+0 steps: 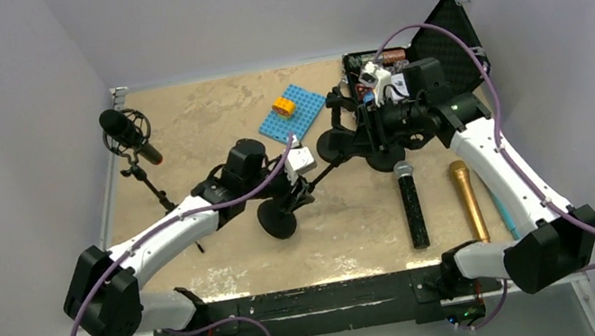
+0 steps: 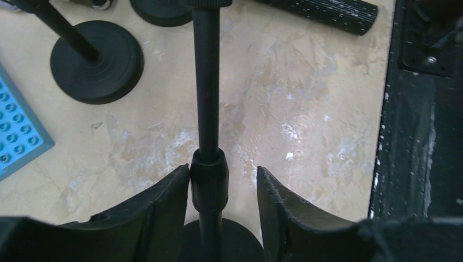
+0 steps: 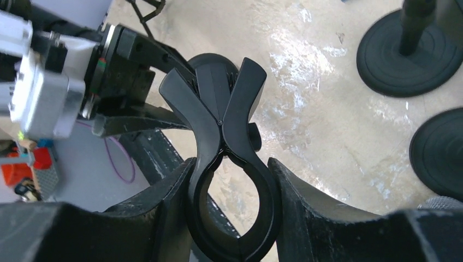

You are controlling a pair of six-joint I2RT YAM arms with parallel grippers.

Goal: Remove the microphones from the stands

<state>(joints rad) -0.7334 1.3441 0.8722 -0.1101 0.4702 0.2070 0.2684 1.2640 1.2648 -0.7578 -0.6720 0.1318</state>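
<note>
A black stand with a round base leans toward the right arm. My left gripper straddles its pole. The left finger touches the pole's collar and the right finger stands clear of it. My right gripper is shut on the stand's black spring clip, whose ring is empty. A black microphone with a silver head lies on the table; its body shows in the left wrist view. Another black microphone sits in a shock mount on a tripod at the far left.
A gold microphone lies beside the black one. Two more round stand bases sit mid-table, also seen in the right wrist view. A blue stud plate and an open black case are at the back.
</note>
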